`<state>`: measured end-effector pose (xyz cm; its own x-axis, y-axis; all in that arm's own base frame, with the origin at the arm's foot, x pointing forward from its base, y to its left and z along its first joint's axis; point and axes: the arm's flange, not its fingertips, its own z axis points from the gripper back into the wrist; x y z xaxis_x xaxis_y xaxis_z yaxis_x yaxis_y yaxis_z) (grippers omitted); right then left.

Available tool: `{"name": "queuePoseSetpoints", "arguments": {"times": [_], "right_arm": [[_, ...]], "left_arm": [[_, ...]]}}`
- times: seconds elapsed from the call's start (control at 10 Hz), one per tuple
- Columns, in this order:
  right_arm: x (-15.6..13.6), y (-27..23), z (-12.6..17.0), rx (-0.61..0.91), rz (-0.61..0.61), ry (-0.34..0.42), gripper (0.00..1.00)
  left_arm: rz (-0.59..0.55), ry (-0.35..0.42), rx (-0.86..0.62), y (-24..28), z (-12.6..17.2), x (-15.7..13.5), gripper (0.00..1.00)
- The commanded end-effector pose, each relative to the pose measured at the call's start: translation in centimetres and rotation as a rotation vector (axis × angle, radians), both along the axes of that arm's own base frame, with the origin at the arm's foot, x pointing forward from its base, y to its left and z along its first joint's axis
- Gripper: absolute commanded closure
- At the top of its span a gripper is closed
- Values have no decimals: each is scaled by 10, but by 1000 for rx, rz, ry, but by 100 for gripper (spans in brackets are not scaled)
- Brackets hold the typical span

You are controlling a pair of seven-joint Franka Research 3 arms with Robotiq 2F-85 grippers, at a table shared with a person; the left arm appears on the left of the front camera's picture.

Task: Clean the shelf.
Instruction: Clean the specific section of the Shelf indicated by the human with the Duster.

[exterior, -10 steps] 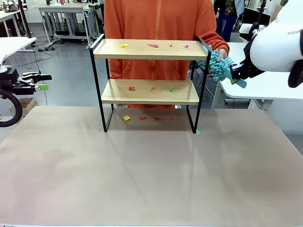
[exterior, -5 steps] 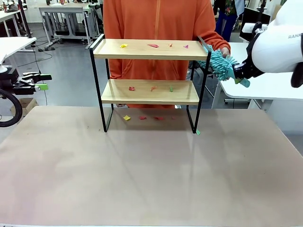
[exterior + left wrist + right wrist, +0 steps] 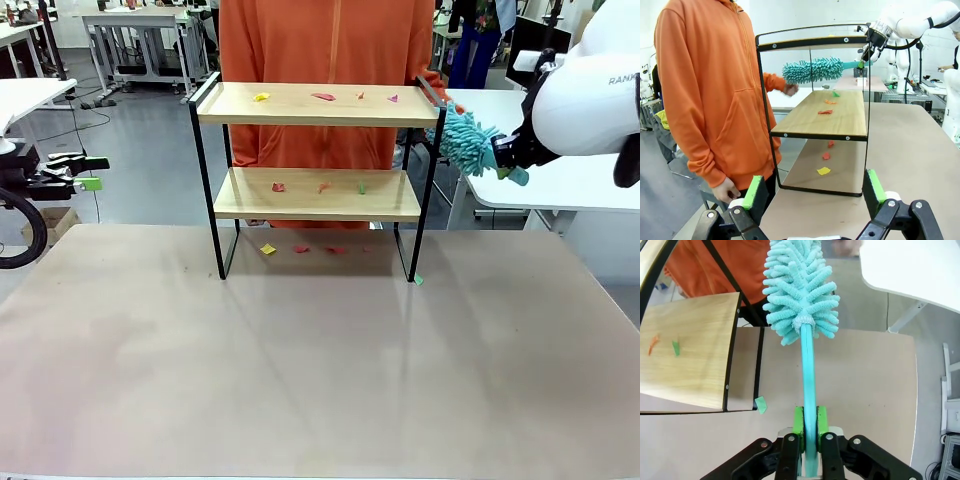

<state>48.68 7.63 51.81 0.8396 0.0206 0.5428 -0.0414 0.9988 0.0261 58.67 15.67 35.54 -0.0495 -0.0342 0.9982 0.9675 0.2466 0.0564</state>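
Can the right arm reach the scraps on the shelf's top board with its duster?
Probably yes. The duster in the right end effector hangs beside the shelf's right end, slightly below the top board; only the raised side rail stands before the scraps.

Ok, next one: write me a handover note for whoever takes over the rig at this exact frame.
Right gripper: shut on the teal duster handle, with the head in the air by the shelf's right end, just below top-board level.
Left gripper: open, holding nothing, off to the left.
Person's hand: close to the duster head; contact unclear.
Done: duster in grip.
Left: paper scraps lie on both boards and on the table under the shelf; none swept yet.
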Motion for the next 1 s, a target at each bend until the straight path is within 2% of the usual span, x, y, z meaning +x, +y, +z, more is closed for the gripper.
{"name": "queuePoseSetpoints", "arguments": {"times": [0.0, 0.5, 0.6, 0.8, 0.9], "right_arm": [[1, -1, 2, -9, 18, -8, 100], [1, -1, 2, -9, 18, -8, 100], [0, 1, 0, 0, 1, 0, 87], [-12, -58, 16, -4, 42, -15, 87], [-21, -87, 22, -2, 75, 2, 87]], "left_arm": [[8, -11, 3, -1, 2, -1, 0], [8, -11, 3, -1, 2, -1, 0], [8, -11, 3, -1, 2, -1, 0], [8, -11, 3, -1, 2, -1, 0], [8, -11, 3, -1, 2, -1, 0]]}}
